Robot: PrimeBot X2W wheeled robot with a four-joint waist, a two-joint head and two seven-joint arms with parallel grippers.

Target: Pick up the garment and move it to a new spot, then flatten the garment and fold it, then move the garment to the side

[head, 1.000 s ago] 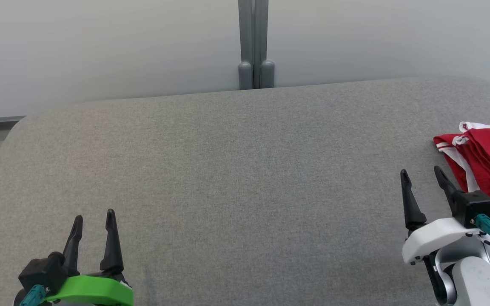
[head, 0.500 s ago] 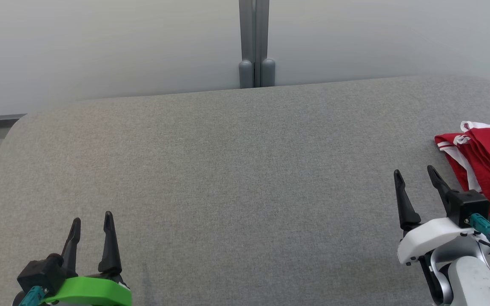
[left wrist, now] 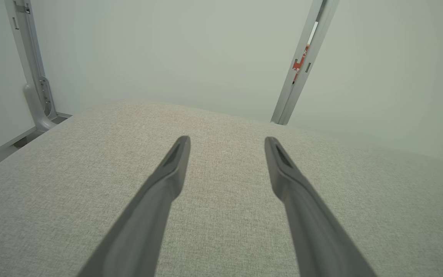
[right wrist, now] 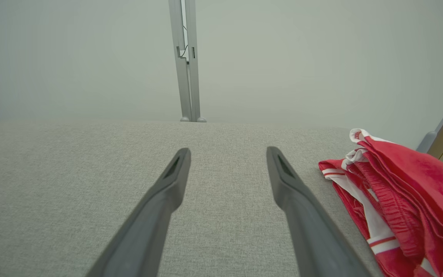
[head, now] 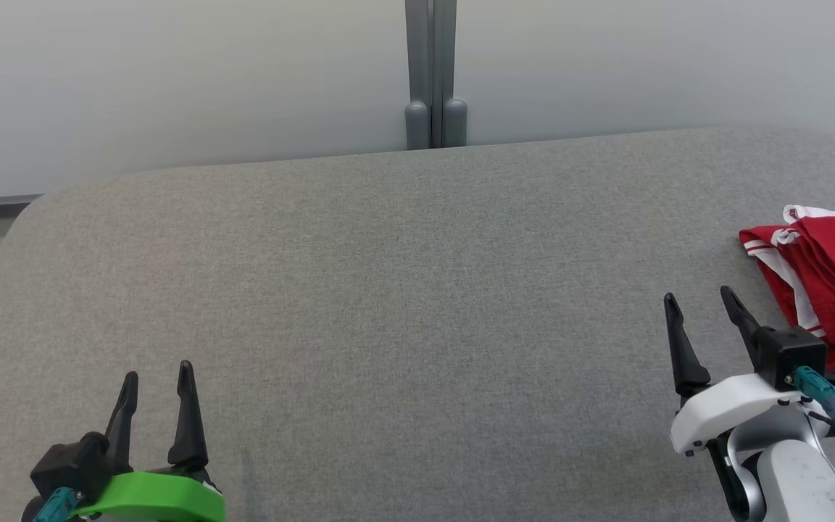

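The red garment [head: 831, 283] with white stripes lies folded at the right edge of the gray surface [head: 403, 290]. The right tool [head: 699, 295] is just beside it, on its left, with fingers spread and empty. The left tool [head: 158, 370] is well apart, near the front left corner, also spread and empty. A gray post [head: 432, 72] stands behind the surface.

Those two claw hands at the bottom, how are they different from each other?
The left gripper sits on a green mount; the right gripper on a white one. The left gripper is over bare grey table, far from the red garment; the right gripper is just beside it, not touching. Both have two dark fingers, spread open and empty.
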